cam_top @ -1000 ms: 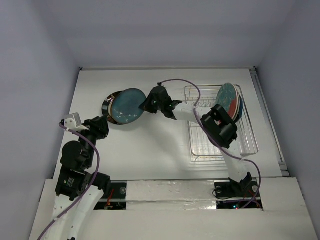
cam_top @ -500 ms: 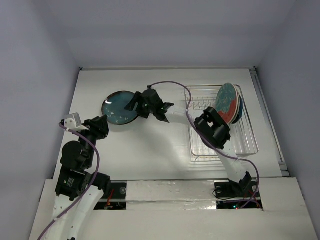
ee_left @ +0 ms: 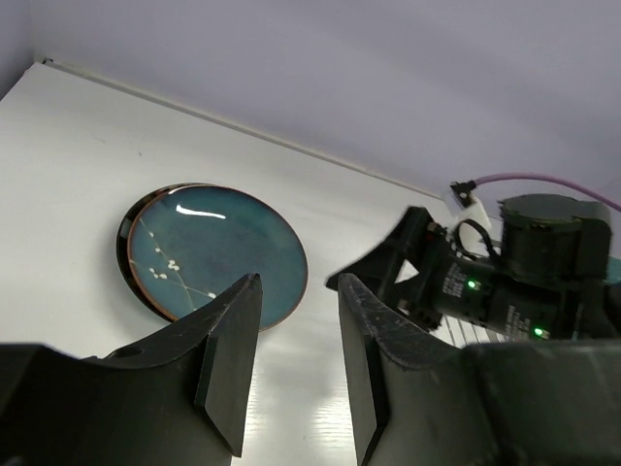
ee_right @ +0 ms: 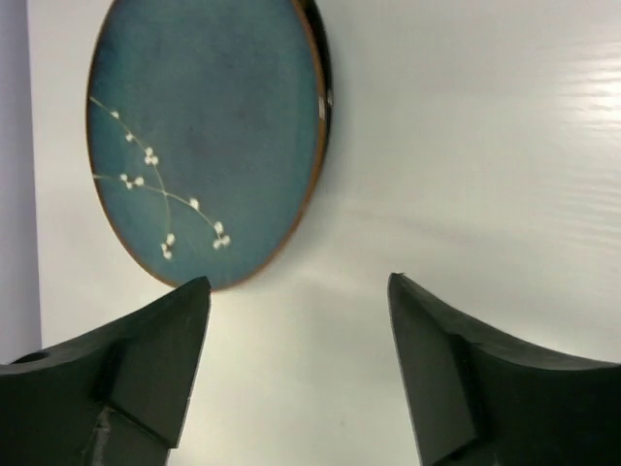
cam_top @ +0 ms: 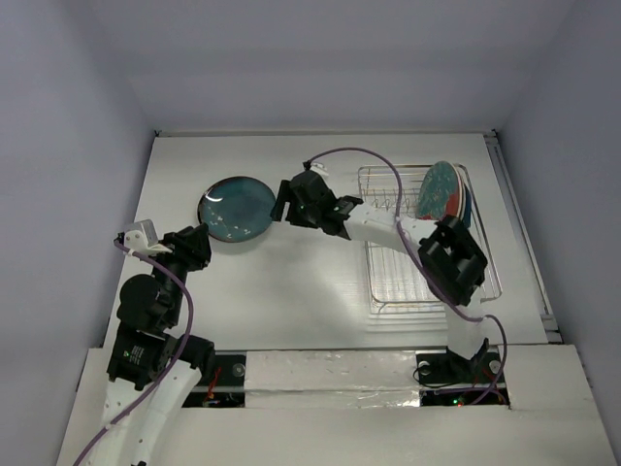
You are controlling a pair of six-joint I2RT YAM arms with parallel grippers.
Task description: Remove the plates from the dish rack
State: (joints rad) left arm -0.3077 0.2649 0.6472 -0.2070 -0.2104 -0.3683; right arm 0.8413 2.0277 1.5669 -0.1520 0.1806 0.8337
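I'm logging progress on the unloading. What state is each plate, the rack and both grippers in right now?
teal plate: flat on the table, stacked on a dark-rimmed plate, touched by neither gripper.
remaining plates: upright at the rack's far end.
dish rack: near slots empty.
right gripper: open, empty, beside the teal plate.
left gripper: open, empty.

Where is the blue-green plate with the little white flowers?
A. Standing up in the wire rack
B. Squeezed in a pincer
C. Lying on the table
C: the blue-green plate lies flat on the table, and the right pincer hangs open and empty near it.
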